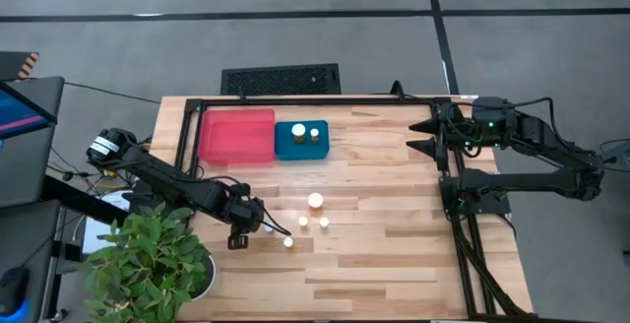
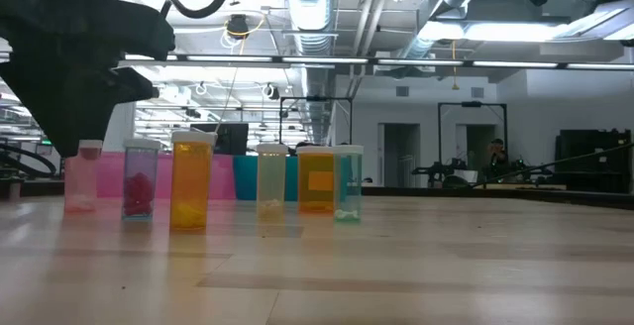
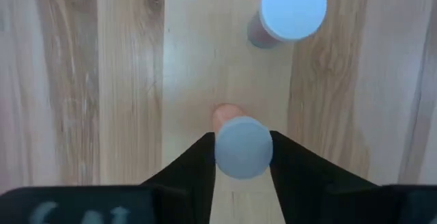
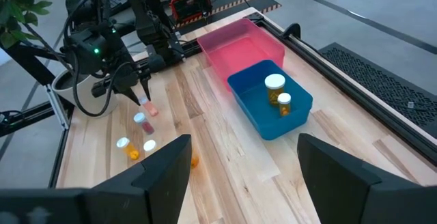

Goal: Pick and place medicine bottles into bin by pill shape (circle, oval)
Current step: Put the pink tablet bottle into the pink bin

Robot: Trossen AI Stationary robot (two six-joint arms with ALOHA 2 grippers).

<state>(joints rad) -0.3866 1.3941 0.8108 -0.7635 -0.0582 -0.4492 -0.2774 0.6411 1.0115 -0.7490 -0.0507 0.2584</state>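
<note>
A bottle (image 3: 240, 146) stands clamped between the left gripper's (image 3: 242, 157) fingers; another bottle (image 3: 292, 9) stands just ahead. Right gripper (image 4: 240, 157) gapes wide.

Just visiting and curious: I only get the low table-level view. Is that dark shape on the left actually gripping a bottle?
Observer: Yes. The left wrist view shows the left gripper with a finger pressed against each side of the pink bottle, just at its white cap.
Operator: Where do the bottles end up?
Observer: From above, a blue bin sits toward the back of the table with two bottles standing inside it.
Operator: Is there a second arm?
Observer: Yes. The right gripper waits at the table's right rear edge, open and holding nothing.
</note>
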